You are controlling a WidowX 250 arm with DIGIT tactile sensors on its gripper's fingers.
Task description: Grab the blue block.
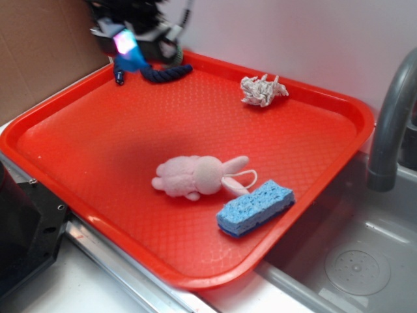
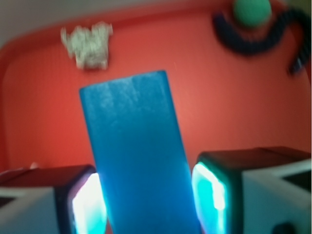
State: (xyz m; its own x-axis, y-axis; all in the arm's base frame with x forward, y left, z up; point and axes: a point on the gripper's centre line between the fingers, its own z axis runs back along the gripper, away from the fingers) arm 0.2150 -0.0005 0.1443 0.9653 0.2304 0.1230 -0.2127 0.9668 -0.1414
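— Pincer [image 2: 146, 204] status?
— Clamped on the blue block [image 2: 136, 151], both pads pressed to its sides, raised over the far left corner of the red tray [image 1: 98, 195].
— Surroundings?
— Dark rope [image 1: 166, 72] just beside it near the rim. Open tray floor lies toward the pink bunny [image 1: 195, 176] and sponge [image 1: 255, 207], well apart.

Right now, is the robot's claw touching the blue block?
Touching. In the wrist view the blue block stands between the gripper fingers, with both glowing pads pressed against its sides and no gap showing.
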